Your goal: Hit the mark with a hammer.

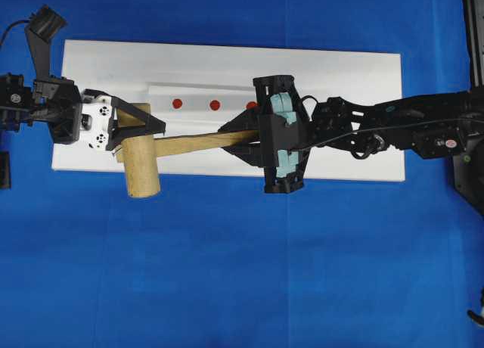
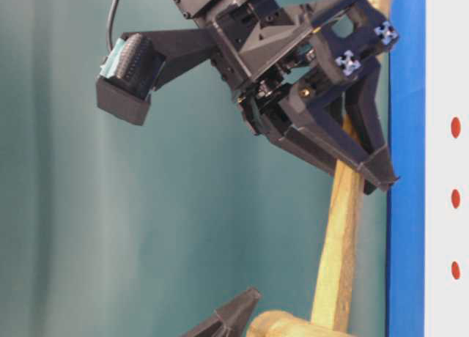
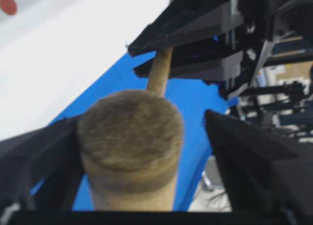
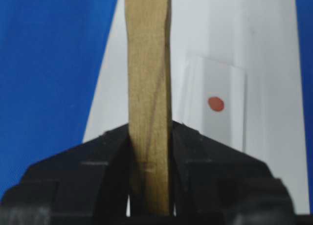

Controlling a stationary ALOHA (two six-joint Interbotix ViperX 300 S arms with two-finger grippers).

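The hammer [image 1: 141,170] is a pale wooden mallet whose thick head hangs over the front edge of the white board [image 1: 340,76]. My right gripper [image 1: 240,140] is shut on its flat handle [image 4: 149,63]. My left gripper [image 1: 147,126] is open around the head [image 3: 129,127]: one finger lies against it, the other stands well clear. Three red dots lie in a row on the board: one [image 1: 177,103], a second [image 1: 215,104], and a third [image 1: 250,104] partly hidden by my right gripper. I cannot tell which is the biggest, the mark. One dot [image 4: 216,103] shows beside the handle.
A raised white strip [image 1: 204,91] on the board carries the dots. Blue cloth [image 1: 227,272] covers the table around the board. Black equipment [image 1: 473,136] stands at the right edge.
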